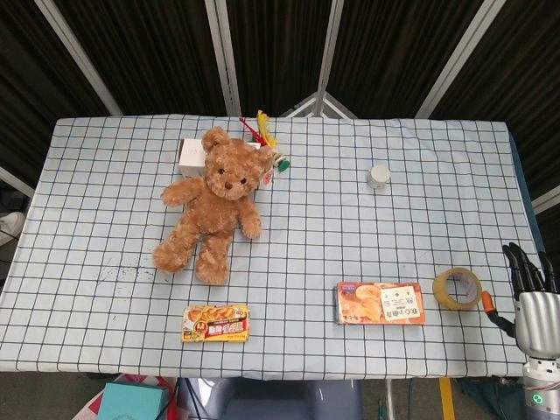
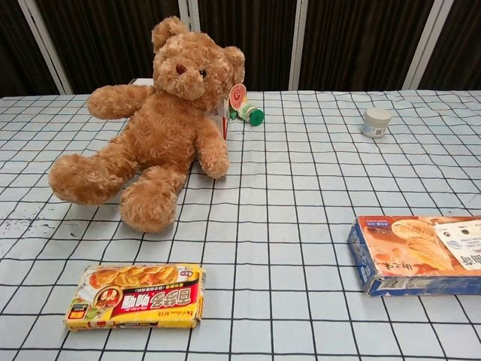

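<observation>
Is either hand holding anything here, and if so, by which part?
Nothing is held. The right hand hangs off the table's edge beside the tape roll, fingers apart, touching nothing. The left hand is out of view.

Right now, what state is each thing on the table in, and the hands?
Teddy bear: sitting, leaning back, limbs spread.
Yellow packet: flat, closed.
Orange box: flat, closed.
Tape roll: lying flat.
Small white jar: upright, lid on.
Right hand: open, beside the table edge, holding nothing.
Left hand: not in view.

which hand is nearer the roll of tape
Right. The right hand hangs just off the table's right edge, beside the roll of tape but not touching it, fingers apart and holding nothing. The left hand shows in neither view.
</observation>
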{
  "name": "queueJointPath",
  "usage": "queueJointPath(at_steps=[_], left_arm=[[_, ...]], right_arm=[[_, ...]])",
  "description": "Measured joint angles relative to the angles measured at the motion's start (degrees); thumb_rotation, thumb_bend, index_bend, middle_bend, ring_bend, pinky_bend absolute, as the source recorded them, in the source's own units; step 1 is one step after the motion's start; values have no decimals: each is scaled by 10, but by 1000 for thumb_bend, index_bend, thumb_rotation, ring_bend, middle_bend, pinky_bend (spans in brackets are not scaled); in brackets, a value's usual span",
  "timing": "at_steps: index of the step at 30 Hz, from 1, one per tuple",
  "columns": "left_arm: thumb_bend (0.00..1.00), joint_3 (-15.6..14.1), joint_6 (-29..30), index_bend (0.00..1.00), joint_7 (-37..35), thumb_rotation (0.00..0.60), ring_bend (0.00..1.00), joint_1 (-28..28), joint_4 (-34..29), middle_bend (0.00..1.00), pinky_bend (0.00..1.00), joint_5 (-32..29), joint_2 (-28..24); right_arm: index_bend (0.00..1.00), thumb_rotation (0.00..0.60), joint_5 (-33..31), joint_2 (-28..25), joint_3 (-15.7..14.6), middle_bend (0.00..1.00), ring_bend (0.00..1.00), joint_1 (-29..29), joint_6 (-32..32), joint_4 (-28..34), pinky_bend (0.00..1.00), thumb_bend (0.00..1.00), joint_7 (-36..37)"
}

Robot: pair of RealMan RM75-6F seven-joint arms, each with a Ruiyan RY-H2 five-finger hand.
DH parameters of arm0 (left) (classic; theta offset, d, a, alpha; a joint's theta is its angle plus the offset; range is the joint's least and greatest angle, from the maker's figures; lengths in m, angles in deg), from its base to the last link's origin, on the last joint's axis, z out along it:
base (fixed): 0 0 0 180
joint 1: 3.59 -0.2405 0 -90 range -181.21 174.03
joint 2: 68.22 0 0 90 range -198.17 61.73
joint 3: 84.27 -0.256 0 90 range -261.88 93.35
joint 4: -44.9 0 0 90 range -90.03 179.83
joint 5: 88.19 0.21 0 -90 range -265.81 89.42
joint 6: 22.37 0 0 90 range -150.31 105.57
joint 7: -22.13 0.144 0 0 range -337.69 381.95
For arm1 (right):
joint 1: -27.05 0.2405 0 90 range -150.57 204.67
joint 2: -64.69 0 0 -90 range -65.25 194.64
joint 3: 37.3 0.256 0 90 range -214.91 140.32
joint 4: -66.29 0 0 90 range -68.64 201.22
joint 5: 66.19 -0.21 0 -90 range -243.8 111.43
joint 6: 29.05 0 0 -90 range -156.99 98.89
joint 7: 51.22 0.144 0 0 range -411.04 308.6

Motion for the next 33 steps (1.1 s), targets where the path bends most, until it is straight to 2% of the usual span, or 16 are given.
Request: queueJointPath(at_steps=[12, 19, 24, 29, 33], left_arm=[[297, -25, 19, 139, -34, 600, 0, 11, -25, 70, 122, -17, -27], [294, -49, 1, 139, -59, 600, 0, 28, -35, 78, 122, -24, -36], [251, -56, -10, 138, -72, 600, 0, 37, -38, 95, 122, -32, -37], [206, -49, -52, 136, -137, 600, 0, 59, -58, 97, 122, -62, -47], [201, -38, -121, 136, -233, 600, 0, 86, -85, 103, 122, -88, -66]], right_arm=[[85, 600, -8, -1, -3, 117, 235, -4, 3, 4, 62, 367, -3], [85, 600, -14, -4, -4, 117, 235, -7, 8, 6, 62, 367, 2], [85, 600, -16, -7, -3, 117, 235, -8, 8, 8, 62, 367, 8], [85, 600, -16, -7, -2, 117, 235, -5, 13, 14, 62, 367, 8], [85, 600, -17, -7, 0, 117, 235, -1, 19, 15, 62, 367, 5]])
